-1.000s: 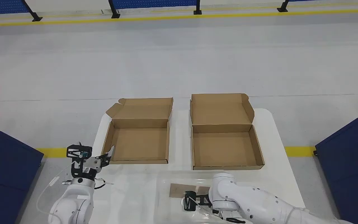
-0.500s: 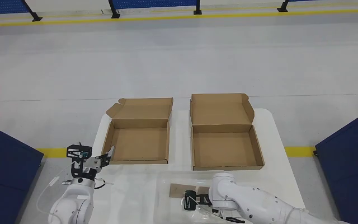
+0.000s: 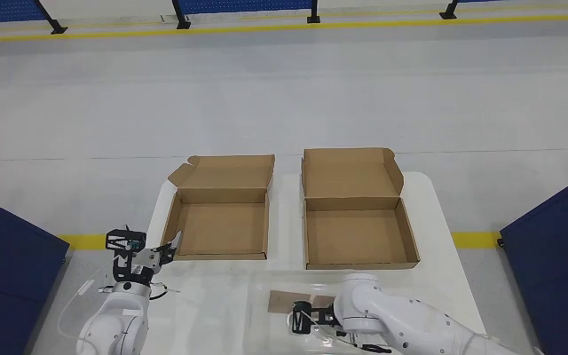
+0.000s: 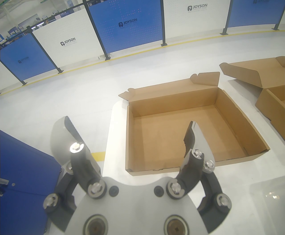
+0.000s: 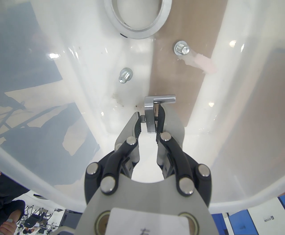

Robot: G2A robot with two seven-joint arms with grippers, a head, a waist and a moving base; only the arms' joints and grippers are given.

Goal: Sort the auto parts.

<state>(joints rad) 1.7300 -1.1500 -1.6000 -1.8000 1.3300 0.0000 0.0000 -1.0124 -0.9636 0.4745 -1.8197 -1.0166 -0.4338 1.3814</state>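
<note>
Inside a clear plastic bin, my right gripper is shut on an L-shaped metal bracket. Two bolts and a metal ring lie on the bin floor beyond it. From above, the right gripper sits at the table's front edge. My left gripper hangs open and holds nothing, just in front of the left cardboard box; in the top view the left gripper is beside that left box. The right cardboard box stands open next to it.
Both boxes have their lids folded back, toward the far edge of the white table. A brown cardboard sheet lies under the bin. Blue cabinets stand at either side of the table.
The right arm has shifted slightly toward the table's front edge. The left arm has stayed where it was.
</note>
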